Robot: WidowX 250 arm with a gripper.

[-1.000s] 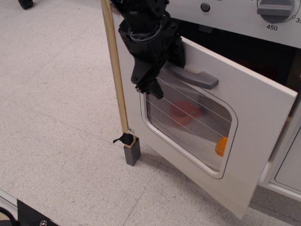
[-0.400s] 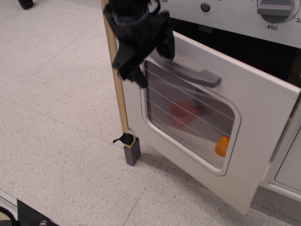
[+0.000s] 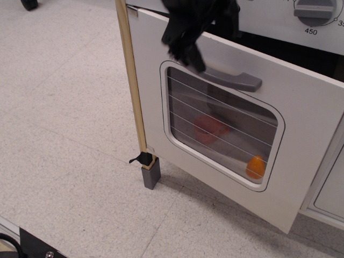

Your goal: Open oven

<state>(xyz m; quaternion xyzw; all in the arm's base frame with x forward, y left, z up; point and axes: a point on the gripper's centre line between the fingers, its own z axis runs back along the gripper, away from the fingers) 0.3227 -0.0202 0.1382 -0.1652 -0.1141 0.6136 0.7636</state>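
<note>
White oven (image 3: 301,161) door, hinged at its left edge and swung only partly outward, fills the frame below the claw; against the earlier view it stands nearer shut, the dark gap at its top narrower; black claw (image 3: 188,51), blurred, has moved right and up, its tip now just above the left end of the grey bar handle (image 3: 236,80); whether its fingers are spread or pressed together cannot be told; behind the window, below the claw, a red object (image 3: 209,129) and an orange object (image 3: 256,166) lie inside.

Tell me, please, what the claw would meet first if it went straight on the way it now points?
Probably the grey bar handle on the oven door: the blurred claw points down at its left end, though depth is unclear.
</note>
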